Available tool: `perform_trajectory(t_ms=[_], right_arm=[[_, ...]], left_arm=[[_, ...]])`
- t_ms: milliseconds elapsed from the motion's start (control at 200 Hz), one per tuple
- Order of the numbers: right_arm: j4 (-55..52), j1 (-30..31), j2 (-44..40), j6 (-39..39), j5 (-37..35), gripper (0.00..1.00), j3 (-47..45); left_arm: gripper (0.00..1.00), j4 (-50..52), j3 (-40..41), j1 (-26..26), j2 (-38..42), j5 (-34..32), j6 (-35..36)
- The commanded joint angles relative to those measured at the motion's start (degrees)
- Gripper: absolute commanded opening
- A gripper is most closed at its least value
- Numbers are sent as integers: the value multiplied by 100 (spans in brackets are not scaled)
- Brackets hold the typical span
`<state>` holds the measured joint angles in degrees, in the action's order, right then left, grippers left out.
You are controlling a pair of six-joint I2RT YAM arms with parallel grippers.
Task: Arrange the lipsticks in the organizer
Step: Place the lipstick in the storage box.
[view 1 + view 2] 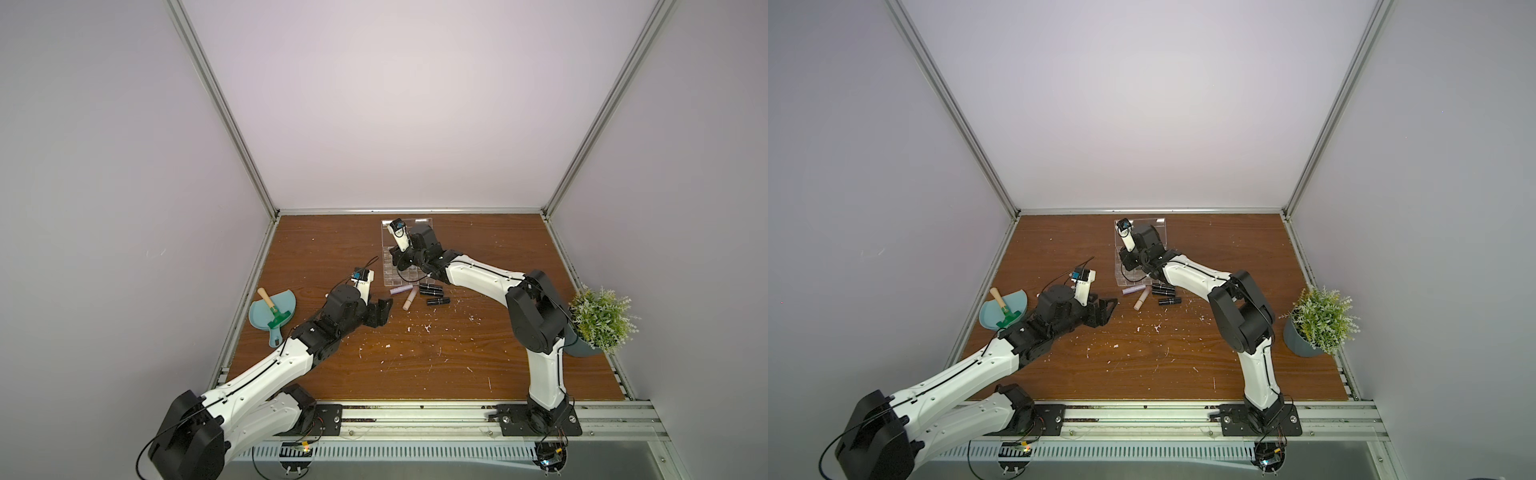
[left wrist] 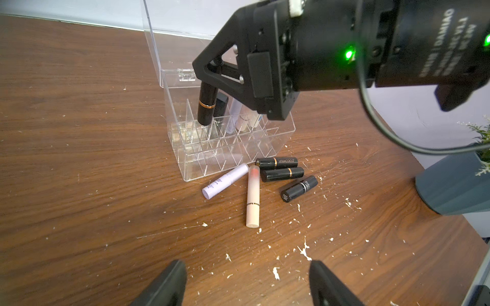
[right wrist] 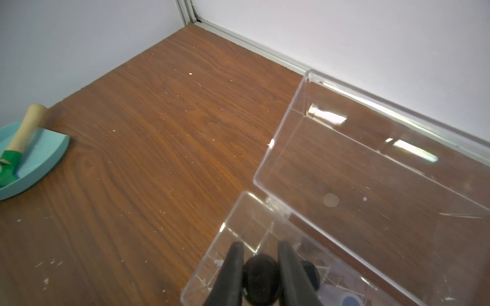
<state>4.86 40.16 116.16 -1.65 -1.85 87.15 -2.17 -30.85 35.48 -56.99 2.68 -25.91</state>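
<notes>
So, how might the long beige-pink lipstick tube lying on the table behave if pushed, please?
Lying on its side and round, the long beige-pink lipstick tube would probably roll sideways. Its smooth casing looks rigid, perhaps slippery.

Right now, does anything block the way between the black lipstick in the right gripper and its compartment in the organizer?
Nothing visible does. The lid stands open, and the black lipstick, held by the right gripper, has its lower end above a compartment of the organizer, beside another black tube.
</notes>
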Motion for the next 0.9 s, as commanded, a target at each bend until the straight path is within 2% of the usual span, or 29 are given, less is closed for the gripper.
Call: perform_trajectory(t_ms=[0,170,655,816,896], right_arm=[[198,18,-59,250,-367,14,317],[353,16,44,358,-553,14,335],[560,9,408,293,-415,17,377],[638,4,360,231,-385,21,186],[656,9,305,203,-383,27,99]], left_arm=[[77,114,25,-76,66,-48,66],[77,156,18,-77,66,-59,82],[77,68,26,-79,-75,-14,112],[77,69,1,-77,-120,30,121],[77,85,-26,-77,-128,38,126]])
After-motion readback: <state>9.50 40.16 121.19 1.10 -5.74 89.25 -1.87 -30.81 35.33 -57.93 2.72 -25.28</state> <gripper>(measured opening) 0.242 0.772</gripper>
